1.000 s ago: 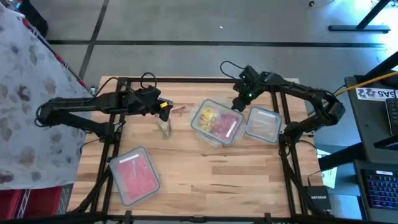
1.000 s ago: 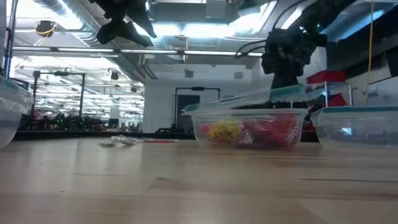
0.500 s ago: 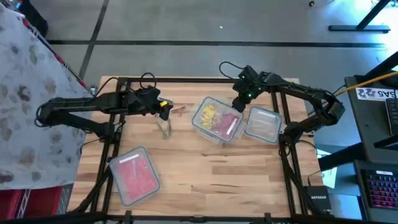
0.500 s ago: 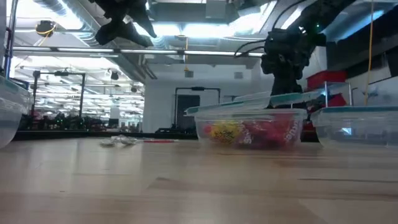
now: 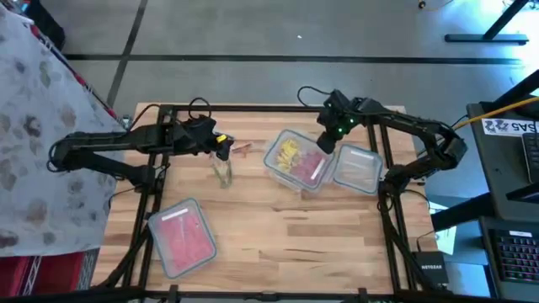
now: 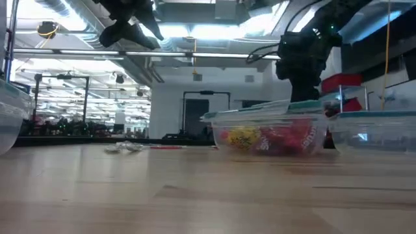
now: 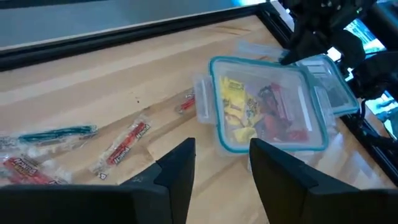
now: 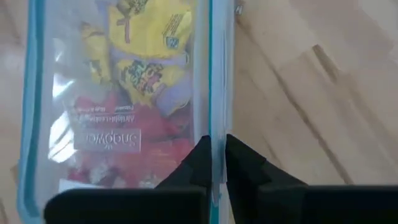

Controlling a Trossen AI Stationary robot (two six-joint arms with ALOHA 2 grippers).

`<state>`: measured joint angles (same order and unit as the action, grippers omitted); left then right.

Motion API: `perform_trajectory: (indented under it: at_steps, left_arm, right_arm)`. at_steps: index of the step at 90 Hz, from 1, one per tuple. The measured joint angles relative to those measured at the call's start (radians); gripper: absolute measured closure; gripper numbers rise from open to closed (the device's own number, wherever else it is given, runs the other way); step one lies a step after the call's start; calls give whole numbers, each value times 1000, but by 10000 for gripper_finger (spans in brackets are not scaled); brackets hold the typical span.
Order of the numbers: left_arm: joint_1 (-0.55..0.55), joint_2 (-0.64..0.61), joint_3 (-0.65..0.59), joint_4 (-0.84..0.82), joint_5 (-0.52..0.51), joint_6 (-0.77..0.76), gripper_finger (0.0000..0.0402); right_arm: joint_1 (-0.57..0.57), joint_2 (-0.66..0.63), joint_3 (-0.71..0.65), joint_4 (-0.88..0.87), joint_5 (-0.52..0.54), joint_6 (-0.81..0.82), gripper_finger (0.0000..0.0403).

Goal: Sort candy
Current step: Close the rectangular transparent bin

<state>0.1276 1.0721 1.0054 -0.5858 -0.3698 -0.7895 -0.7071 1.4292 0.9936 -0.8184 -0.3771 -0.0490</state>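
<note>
With the right gripper (image 8: 216, 163) pinched on the rim of the container (image 5: 296, 162) of yellow and red candy (image 8: 134, 93) and the left gripper (image 7: 219, 163) hovering open, a thin-edge slip could spill everything onto the surface (image 5: 295, 236).

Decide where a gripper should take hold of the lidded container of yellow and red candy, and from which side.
Grip the container by its thin lid rim, from above on the edge nearest the right arm. The right gripper is already pinched on that blue-trimmed edge, the only part thin enough for its fingers. The body looks too wide to span.
</note>
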Motion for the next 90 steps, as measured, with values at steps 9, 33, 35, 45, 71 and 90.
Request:
perform_trajectory:
  at_steps: [9,33,35,45,71,90]
  left_arm:
    - [0,0,0,0,0,0,265]
    - [1,0,0,0,-10,8,265]
    - [3,0,0,0,-10,10,265]
    - [6,0,0,0,-10,11,265]
    - [6,0,0,0,-11,7,265]
    - [6,0,0,0,-11,11,265]
  right_arm:
    - [1,0,0,-71,3,-1,375]
    - [1,0,-1,-114,148,-13,302]
    - [1,0,-1,-105,159,-17,296]
    - [0,0,-1,-49,185,-37,272]
    - [1,0,-1,33,187,-65,265]
    - [1,38,-1,174,194,-66,265]
